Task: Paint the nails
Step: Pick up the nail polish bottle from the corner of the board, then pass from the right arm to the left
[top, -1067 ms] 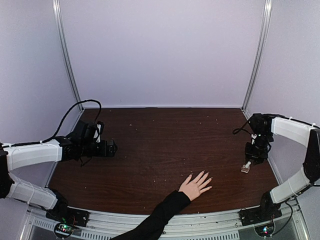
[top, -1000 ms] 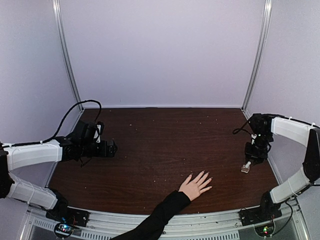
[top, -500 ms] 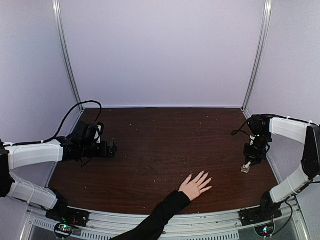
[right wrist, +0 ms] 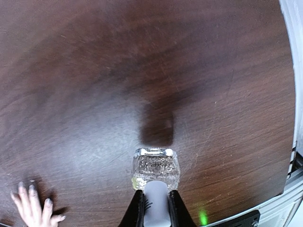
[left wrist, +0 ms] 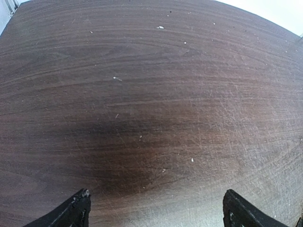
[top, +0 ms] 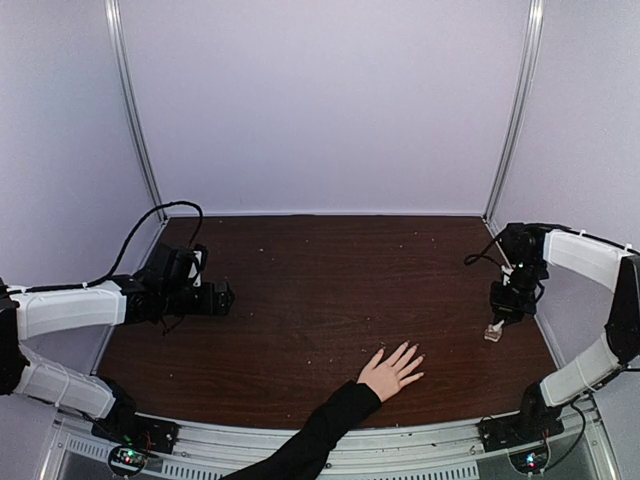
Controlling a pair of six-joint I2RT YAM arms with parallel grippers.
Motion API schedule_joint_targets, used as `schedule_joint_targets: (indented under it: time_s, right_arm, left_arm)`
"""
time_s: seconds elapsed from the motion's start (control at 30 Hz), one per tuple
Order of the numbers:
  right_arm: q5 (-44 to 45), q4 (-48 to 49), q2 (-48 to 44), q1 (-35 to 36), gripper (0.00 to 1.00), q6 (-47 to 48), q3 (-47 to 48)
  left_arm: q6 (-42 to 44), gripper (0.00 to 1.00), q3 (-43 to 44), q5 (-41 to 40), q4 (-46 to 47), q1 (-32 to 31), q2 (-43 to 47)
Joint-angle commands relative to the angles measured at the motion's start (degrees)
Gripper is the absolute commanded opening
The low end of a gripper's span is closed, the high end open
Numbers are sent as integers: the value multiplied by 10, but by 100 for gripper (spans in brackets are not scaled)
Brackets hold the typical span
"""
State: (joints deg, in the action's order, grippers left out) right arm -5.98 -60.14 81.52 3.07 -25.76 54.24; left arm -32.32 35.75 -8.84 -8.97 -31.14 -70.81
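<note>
Right tool point(right wrist: 155, 201): clamped on bottle point(right wrist: 155, 168) cap point(right wrist: 155, 213), right bench point(top: 320, 270) edge.
Left tool point(left wrist: 156, 203): jaws apart, idle.
Nails point(top: 411, 352): near edge, well apart.
Risk: unsteadied bottle tipping, spilling, as cap lifts.

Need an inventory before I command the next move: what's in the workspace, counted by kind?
Human hand: 1
Glass bottle: 1
Grippers: 2, left gripper and right gripper
Total: 4
</note>
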Motion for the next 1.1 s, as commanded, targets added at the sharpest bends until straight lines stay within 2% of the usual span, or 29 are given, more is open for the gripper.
schedule_joint_targets:
  time_s: [0.0,0.17,0.33,0.47,0.67,0.8,1.07]
  right_arm:
    - [-21,-36,-40,3,0,25,65]
    - [-60,-65,-48,48,0,31,144]
    - [-77,-82,-16,141,0,19,233]
    - [-97,-83,24,213,0,12,297]
    - [-112,-90,87,286,0,14,400]
    - [-136,-93,122,322,0,11,449]
    - [-179,-83,174,397,0,-18,510]
  left_arm:
    - [5,98,-20,20,59,-2,23]
    - [41,98,-52,126,138,-2,64]
    - [76,98,-58,210,161,-3,84]
    - [86,98,-54,243,173,-14,93]
    - [126,98,-54,222,206,-70,113]
    - [174,98,-64,199,274,-134,108]
    - [313,97,2,108,330,-268,-5]
